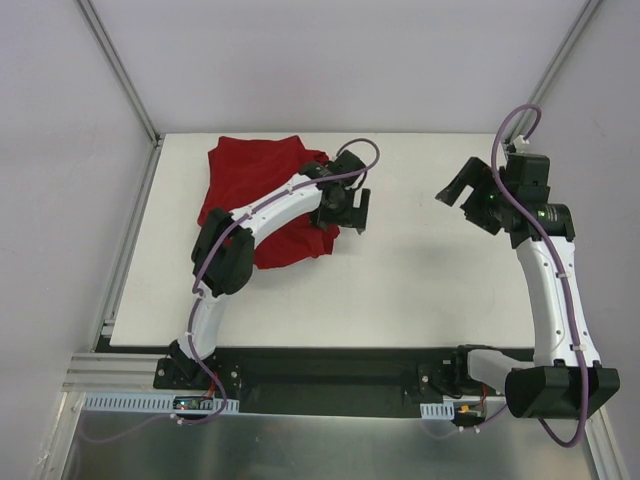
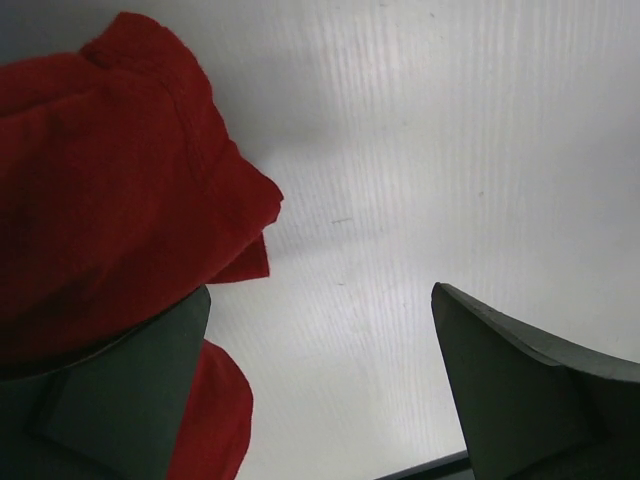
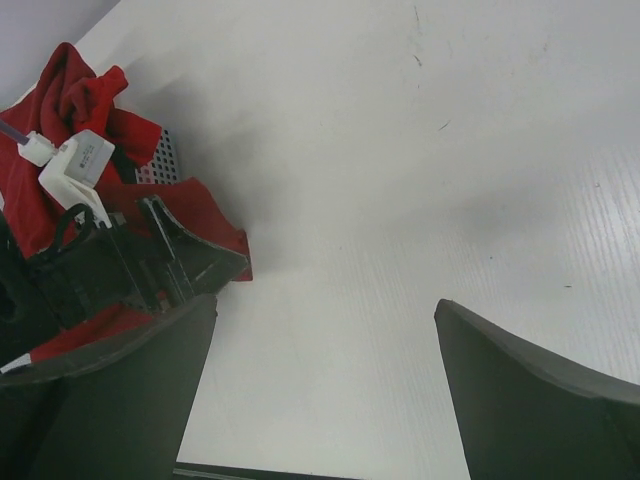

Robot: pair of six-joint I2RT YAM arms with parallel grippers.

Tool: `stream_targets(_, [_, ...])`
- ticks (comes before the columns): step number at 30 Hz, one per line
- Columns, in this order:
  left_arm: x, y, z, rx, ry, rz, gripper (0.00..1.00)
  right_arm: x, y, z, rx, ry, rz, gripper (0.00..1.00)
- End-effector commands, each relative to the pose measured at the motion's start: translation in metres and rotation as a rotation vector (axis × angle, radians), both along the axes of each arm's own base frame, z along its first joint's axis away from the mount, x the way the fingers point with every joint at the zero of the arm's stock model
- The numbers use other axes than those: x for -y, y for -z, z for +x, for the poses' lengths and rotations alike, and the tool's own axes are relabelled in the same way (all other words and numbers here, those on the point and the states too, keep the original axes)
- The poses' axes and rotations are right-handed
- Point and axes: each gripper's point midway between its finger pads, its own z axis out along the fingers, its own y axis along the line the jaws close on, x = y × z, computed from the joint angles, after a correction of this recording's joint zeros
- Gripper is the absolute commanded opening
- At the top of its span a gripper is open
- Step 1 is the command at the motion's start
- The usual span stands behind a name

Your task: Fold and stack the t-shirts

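- Heap of red t-shirts (image 1: 250, 190), one, far-left corner of table (image 1: 420, 290); shirt count unclear.
- left gripper (image 1: 345, 212) at heap's right edge, wide, empty.
- right gripper (image 1: 468, 198) toward right edge, wide, empty.

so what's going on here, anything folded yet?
Nothing folded yet. A crumpled heap of red t-shirts lies at the far left of the table. The left claw is open at the heap's right edge, holding nothing. The right claw is open over bare table on the right, away from the cloth.
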Motion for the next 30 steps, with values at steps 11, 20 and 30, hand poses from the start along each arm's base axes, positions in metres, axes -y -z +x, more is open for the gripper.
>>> stream_targets(11, [-0.149, 0.021, 0.048, -0.010, -0.222, -0.064, 0.96, -0.024, -0.005, 0.025, 0.015, -0.020, 0.003, 0.96])
stream_targets(20, [-0.224, 0.008, 0.134, 0.098, -0.390, -0.098, 0.96, -0.048, -0.013, 0.043, 0.015, -0.053, -0.028, 0.96])
stream_targets(30, [-0.242, 0.003, 0.207, 0.203, -0.414, -0.117, 0.97, -0.056, -0.023, 0.047, 0.011, -0.063, -0.052, 0.96])
